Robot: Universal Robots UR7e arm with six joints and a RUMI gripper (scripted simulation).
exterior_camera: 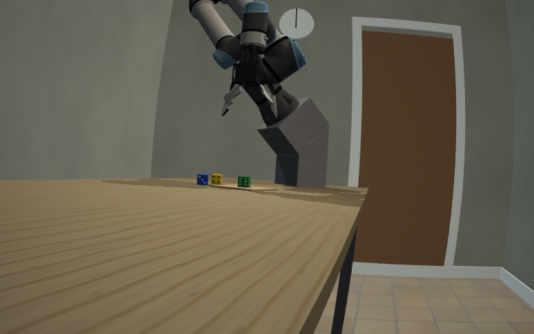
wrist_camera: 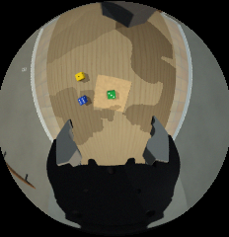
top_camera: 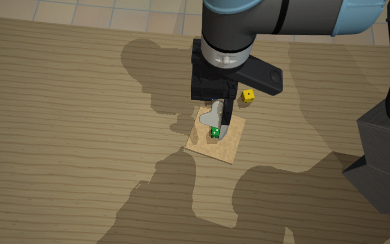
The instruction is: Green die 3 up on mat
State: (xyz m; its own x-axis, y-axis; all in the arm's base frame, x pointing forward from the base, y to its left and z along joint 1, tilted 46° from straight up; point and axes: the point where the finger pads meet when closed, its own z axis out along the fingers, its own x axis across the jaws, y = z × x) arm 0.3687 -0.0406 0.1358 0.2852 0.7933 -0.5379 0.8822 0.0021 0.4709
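Observation:
The green die sits flat on the tan mat, near its middle and inside its edges. Its top pips are too small to read. My gripper hangs high above the mat, open and empty. In the top view its fingers hide part of the green die. The yellow die lies on the table beyond the mat, one pip up. The blue die lies beside the mat.
The robot's grey base stands at the table's edge near the mat. The table edge drops off on that side. A brown door is behind.

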